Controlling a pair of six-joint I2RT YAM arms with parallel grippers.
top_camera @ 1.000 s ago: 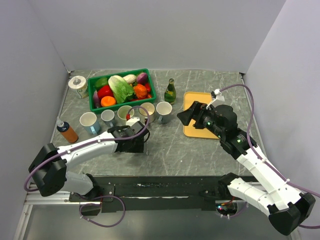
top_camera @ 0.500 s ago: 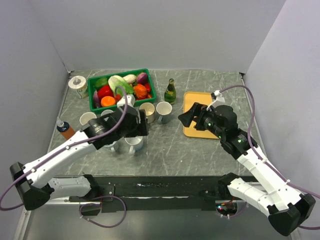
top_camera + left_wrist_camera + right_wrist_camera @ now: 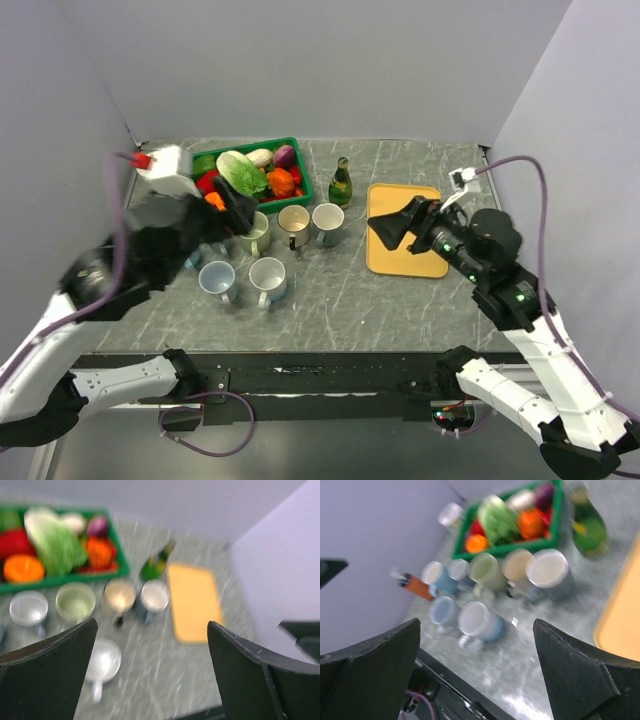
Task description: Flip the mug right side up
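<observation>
Two pale mugs stand mouth up in front of the mug row: one [image 3: 267, 278] on the right, one [image 3: 216, 280] on the left. The right one also shows in the left wrist view [image 3: 102, 662] and the right wrist view [image 3: 480, 620]. My left gripper [image 3: 235, 208] is open and empty, raised high above the back row of mugs; its view [image 3: 152, 630] is blurred. My right gripper [image 3: 392, 228] is open and empty, held above the left edge of the orange tray [image 3: 400, 262]; its view [image 3: 476, 625] looks down at the mugs.
A row of upright mugs [image 3: 294, 222] stands behind the two. A green basket [image 3: 303, 180] of vegetables and a green bottle [image 3: 341, 183] are further back. An orange bottle [image 3: 415, 585] lies at the left. Walls close in on both sides.
My left arm has lifted up and back to the left, away from the front mugs, which now stand uncovered and mouth up. My right arm has risen and drawn slightly right.
</observation>
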